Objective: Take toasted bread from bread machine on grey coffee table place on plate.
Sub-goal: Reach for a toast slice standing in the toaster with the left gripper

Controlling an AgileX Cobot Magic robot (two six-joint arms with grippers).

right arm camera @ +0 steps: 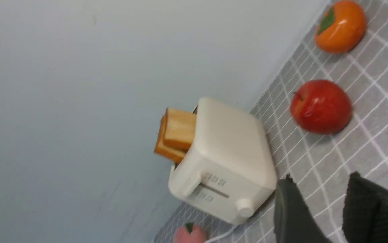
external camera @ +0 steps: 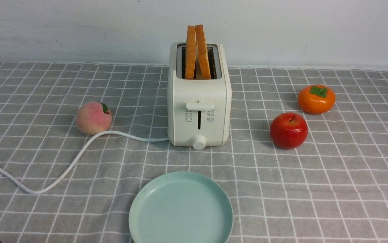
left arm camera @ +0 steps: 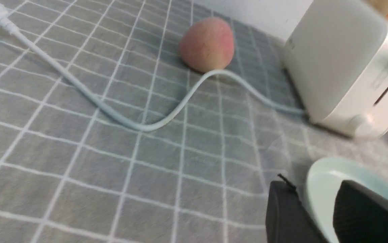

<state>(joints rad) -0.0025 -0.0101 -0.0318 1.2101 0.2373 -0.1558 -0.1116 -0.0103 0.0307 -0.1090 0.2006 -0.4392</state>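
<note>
Inside the slots of the cream toaster, two slices of toast stand on edge, their upper parts above the metal rim. Their thin edges face me, and the broad faces look toward my left and right sides. The long axis of the slots runs away from me, toward the wall. So, I think, one finger must go on each side of a slice, which may be difficult because the slices stand close together and lean a little.

Nearer to me than the toaster is the green plate, on the grey table, with nothing on it. The white cord leaves toward my left, near the peach; the apple and the persimmon lie to the right.

My left end effector has its fingers spread, with nothing between them, and my right end effector is the same. Both are well apart from the toast, which lies ahead and inward from each. Which arm is nearer, I cannot tell surely.
</note>
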